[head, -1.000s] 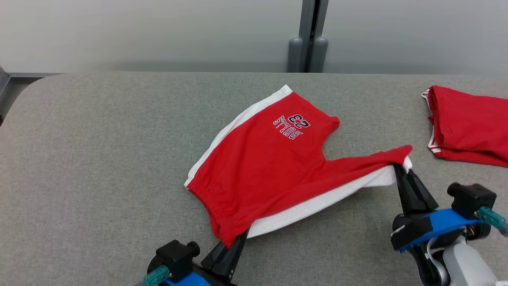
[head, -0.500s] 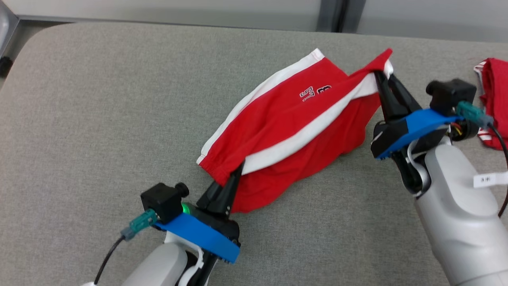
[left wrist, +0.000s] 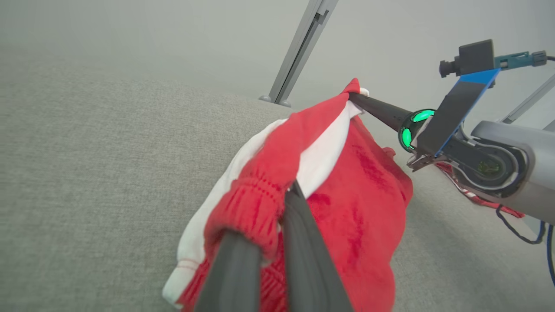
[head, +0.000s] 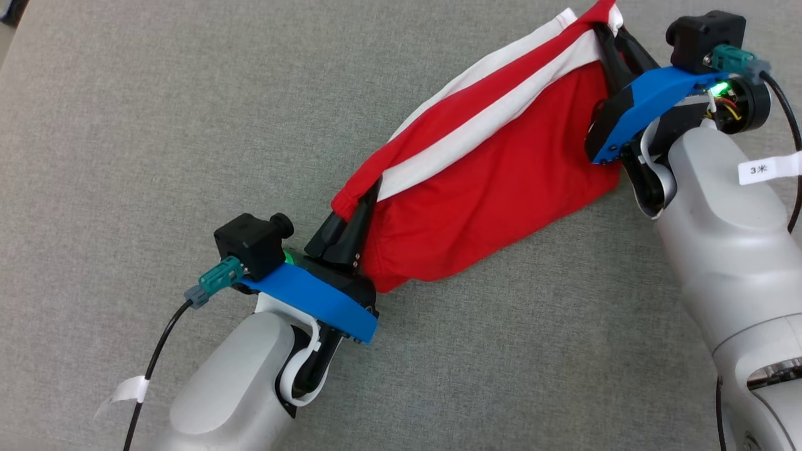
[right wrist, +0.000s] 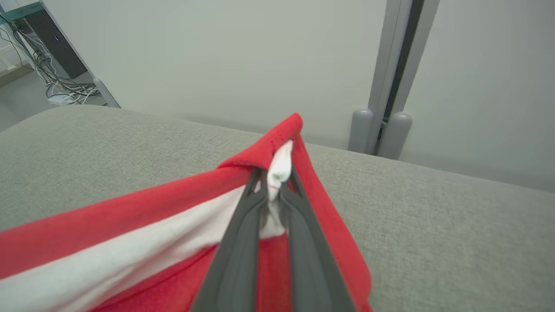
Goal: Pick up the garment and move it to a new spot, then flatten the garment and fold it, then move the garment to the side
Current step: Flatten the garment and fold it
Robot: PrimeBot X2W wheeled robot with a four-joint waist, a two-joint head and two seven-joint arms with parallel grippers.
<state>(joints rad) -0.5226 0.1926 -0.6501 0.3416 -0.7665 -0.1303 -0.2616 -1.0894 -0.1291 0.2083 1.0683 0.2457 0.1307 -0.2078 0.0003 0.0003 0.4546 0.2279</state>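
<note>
You had the left gripper (head: 368, 191) pinching the waistband end of the red shorts (head: 501, 181) and the right gripper (head: 605, 32) pinching the opposite corner, cloth stretched between them over the counter (head: 156, 125).

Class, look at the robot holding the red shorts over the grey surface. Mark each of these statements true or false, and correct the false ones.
1. The left claw is shut on the gathered waistband of the shorts. True.
2. The right claw is open and apart from the cloth. False: it is shut on a corner of the shorts, with white fabric pinched between its fingers.
3. The shorts lie spread flat on the grey surface. False: they are bunched and stretched between the two claws.
4. A white stripe runs along the red shorts. True.
</note>
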